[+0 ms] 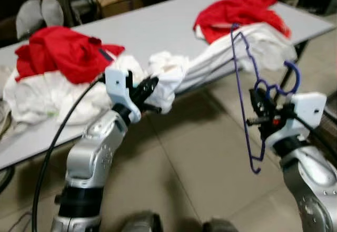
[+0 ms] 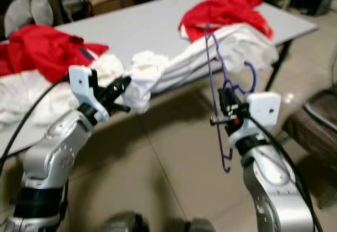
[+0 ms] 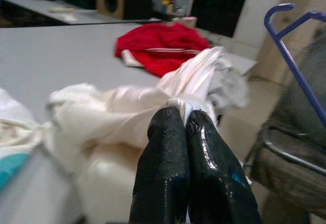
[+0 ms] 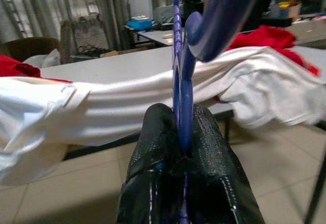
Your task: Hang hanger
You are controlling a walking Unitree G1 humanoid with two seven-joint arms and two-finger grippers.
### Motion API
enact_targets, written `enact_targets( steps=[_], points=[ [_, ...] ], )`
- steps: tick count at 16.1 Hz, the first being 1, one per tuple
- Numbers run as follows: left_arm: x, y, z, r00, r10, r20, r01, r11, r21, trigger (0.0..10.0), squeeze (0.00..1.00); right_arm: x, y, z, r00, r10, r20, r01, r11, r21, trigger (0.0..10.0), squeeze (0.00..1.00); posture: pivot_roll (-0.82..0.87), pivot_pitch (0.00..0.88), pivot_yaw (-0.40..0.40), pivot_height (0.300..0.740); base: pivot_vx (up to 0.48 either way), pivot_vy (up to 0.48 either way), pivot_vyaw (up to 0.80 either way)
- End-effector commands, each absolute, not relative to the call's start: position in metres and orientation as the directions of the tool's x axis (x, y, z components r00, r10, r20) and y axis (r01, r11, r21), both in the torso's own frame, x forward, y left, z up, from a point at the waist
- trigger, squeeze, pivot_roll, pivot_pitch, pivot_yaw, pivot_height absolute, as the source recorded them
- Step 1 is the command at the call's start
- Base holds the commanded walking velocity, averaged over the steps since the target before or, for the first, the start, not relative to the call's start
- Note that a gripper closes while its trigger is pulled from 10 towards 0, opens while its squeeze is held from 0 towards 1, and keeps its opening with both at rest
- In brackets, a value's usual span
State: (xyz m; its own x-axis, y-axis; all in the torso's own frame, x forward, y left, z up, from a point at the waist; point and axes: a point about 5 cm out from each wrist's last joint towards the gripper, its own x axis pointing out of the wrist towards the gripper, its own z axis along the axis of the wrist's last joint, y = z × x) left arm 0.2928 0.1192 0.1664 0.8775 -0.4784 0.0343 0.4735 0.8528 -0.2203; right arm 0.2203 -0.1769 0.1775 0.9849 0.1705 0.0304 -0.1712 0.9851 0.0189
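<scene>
Two tools busy: my right tool (image 1: 259,117) is clamped on the blue hanger (image 1: 243,84), its long axis upright, off the table (image 1: 147,29) edge. My left tool (image 1: 149,91) pinches the white shirt (image 1: 210,60) stretched toward it. Hanger sits just right of the cloth; open floor below.

The thin blue-purple wire hanger (image 1: 247,100) stands nearly upright in the air, edge-on to the right wrist camera, its hook (image 1: 292,76) curling at the top beside the right tool (image 1: 261,117), whose two black fingers are closed on the twisted neck. Its long triangular frame runs from near the floor side up in front of the stretched white cloth garment (image 1: 221,58) that hangs off the edge of the grey table (image 1: 152,29).
</scene>
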Motion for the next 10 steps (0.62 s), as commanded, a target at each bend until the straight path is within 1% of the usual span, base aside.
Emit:
enact_targets(
  steps=[1,5,8,9,10],
  points=[
    [0.291,0.123,0.170,0.887,-0.461,0.039,0.459,0.866,-0.196,10.0,0.00,0.221,-0.173,0.179,0.980,0.199,0.031,-0.200,0.979,0.032,10.0,0.00,-0.17,0.000,0.059,0.740,-0.296,0.000,0.00],
    [0.283,0.124,0.165,0.887,-0.461,0.019,0.456,0.869,-0.191,10.0,0.00,0.221,-0.171,0.178,0.974,0.226,0.012,-0.226,0.974,0.032,10.0,0.00,-0.15,0.000,0.032,0.740,-0.299,0.000,0.00],
    [0.271,0.119,0.154,0.849,-0.527,-0.040,0.512,0.838,-0.187,10.0,0.00,0.221,-0.170,0.176,0.971,0.239,-0.004,-0.238,0.971,0.035,10.0,0.00,-0.14,0.000,0.021,0.740,0.000,0.000,0.00],
    [0.266,0.118,0.147,0.825,-0.559,-0.086,0.539,0.823,-0.180,3.8,0.00,0.221,-0.170,0.174,0.970,0.244,-0.016,-0.243,0.969,0.031,10.0,0.00,-0.13,0.000,0.023,0.740,0.000,0.000,0.00],
    [0.264,0.118,0.142,0.816,-0.566,-0.118,0.547,0.821,-0.161,0.0,0.00,0.219,-0.170,0.172,0.968,0.249,-0.024,-0.249,0.968,0.028,10.0,0.00,-0.13,0.000,0.023,0.740,0.000,0.000,0.00]
  ],
)
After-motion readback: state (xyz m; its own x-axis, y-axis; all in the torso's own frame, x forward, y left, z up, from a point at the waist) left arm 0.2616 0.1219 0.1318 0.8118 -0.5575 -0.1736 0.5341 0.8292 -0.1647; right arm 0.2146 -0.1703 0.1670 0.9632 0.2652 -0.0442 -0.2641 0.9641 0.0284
